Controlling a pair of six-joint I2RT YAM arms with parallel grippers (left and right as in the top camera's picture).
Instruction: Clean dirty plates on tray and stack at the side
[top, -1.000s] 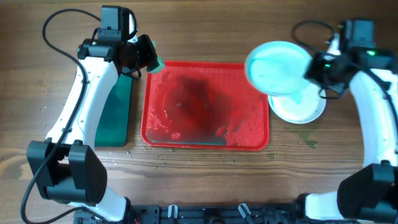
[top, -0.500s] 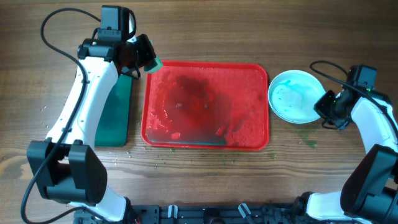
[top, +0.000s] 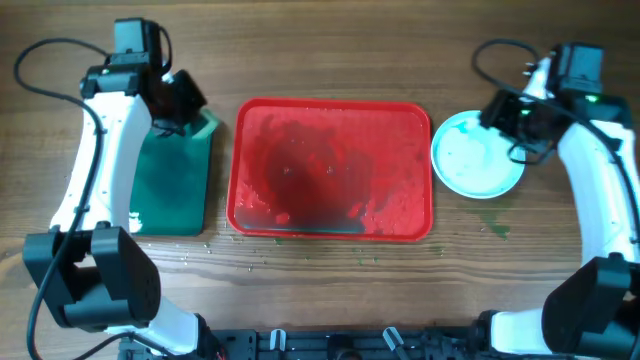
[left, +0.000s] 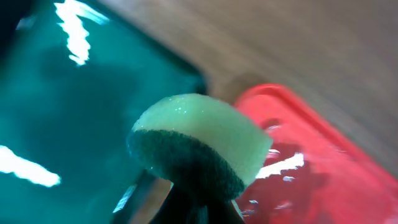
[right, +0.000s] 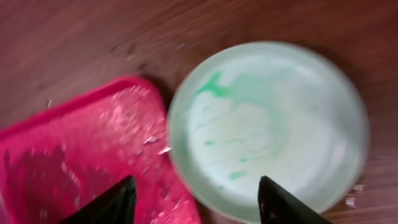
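Noting from the tabletop (top: 330, 270) edge: the red tray (top: 330, 103) sits centre, wet, with pale flecks on its floor. The plates (top: 477, 158) lie on the wood at that tray's 3 o'clock, just beside its rim. Only the top one shows, streaked teal. The right gripper (right: 196, 210) hovers at the plates' 1 o'clock, jaws spread, holding nothing. The left gripper (top: 192, 108), jaws pinching a green sponge (left: 199, 140), hangs over the 1 o'clock corner of the dark green tray (top: 170, 190), at the red tray's 9 o'clock.
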